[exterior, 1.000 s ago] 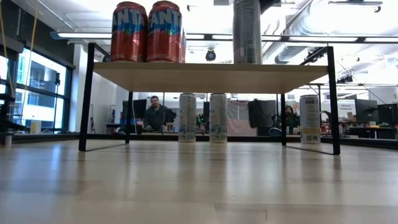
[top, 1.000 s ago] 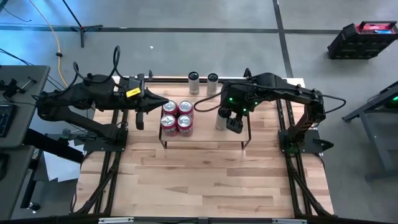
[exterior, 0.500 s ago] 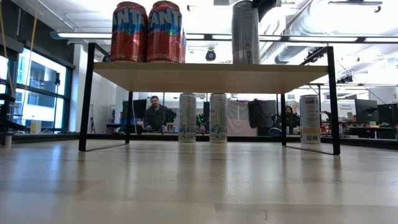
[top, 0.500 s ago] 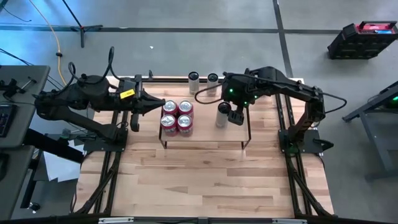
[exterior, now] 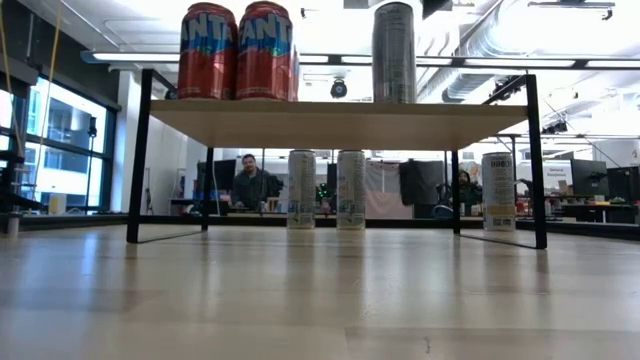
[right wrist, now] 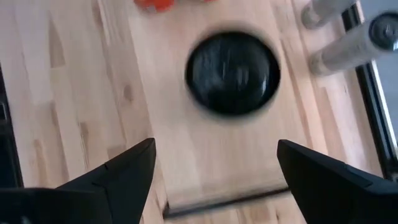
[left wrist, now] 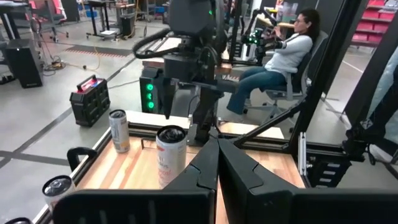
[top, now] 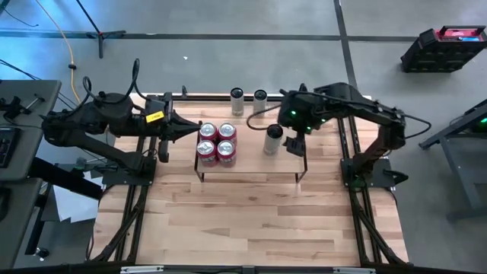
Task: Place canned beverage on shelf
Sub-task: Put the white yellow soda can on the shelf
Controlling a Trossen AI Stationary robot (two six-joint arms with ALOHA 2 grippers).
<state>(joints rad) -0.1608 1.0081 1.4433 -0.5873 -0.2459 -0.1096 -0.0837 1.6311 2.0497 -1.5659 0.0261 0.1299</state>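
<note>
We locate the silver can (top: pixel 273 140) standing upright on the shelf (top: pixel 251 169), toward the shelf's right end and about midway between its near and far edges, well apart from the four red cans (top: pixel 216 142) grouped at the shelf's left end. The right pincer (top: pixel 295 143) stands wide and empty just beside the can, on the side toward the shelf's right end rail. In the right wrist view the dark can top (right wrist: pixel 232 73) lies ahead of the spread fingers (right wrist: pixel 124 171), with clear board between them, so nothing is gripped. The can's long axis is vertical; we judge it already placed, and the move that follows turns on lifting or backing the right pincer clear without brushing the can sideways. Two further slim cans (top: pixel 248 100) stand on the counter (top: pixel 251 221) beyond the shelf's far edge; the right arm is the nearer to them. The left pincer (top: pixel 196 128) is closed on nothing and points at the red cans from the shelf's left end.
</note>
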